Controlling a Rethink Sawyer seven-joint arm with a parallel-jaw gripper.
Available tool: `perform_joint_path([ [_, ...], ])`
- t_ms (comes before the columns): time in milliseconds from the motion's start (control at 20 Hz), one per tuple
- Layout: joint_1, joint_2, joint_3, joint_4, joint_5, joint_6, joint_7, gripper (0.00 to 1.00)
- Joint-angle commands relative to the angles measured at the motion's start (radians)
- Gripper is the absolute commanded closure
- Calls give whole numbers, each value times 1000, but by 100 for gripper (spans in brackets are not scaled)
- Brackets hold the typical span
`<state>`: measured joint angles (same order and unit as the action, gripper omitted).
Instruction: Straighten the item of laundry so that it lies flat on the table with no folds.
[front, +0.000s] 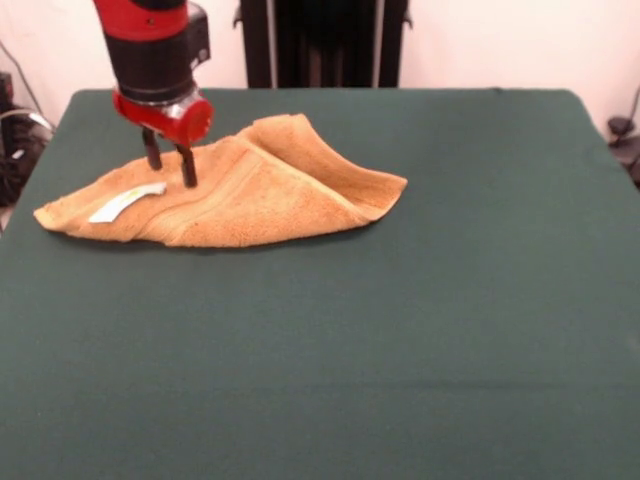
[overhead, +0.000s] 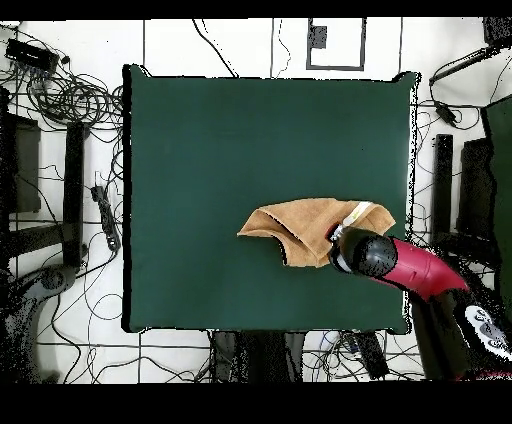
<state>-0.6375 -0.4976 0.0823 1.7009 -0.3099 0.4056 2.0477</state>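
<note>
Your hand (front: 170, 167) sat on the towel (front: 250, 190), fingers slightly parted with the tips pressed into the cloth just beside its white tag (front: 125, 201); no clear grip on anything. Towel lay folded and rumpled on the green desk (front: 400, 330), one flap doubled over away from the tag.
</note>
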Motion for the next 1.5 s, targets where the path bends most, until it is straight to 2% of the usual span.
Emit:
perform_joint_path([
  [50,49,161,85,44,27,-101,120,0],
  [450,109,228,-12,-16,33,-73,146,0],
  [750,118,206,-20,8,56,-50,135,0],
  [900,121,200,-18,6,38,-98,119,0],
  [950,115,200,-11,3,25,-102,96,100],
  [1100,123,193,-26,-16,10,-101,83,100],
  [1250,122,177,-30,-4,40,-79,106,100],
  [1500,113,169,-19,6,42,-71,92,100],
])
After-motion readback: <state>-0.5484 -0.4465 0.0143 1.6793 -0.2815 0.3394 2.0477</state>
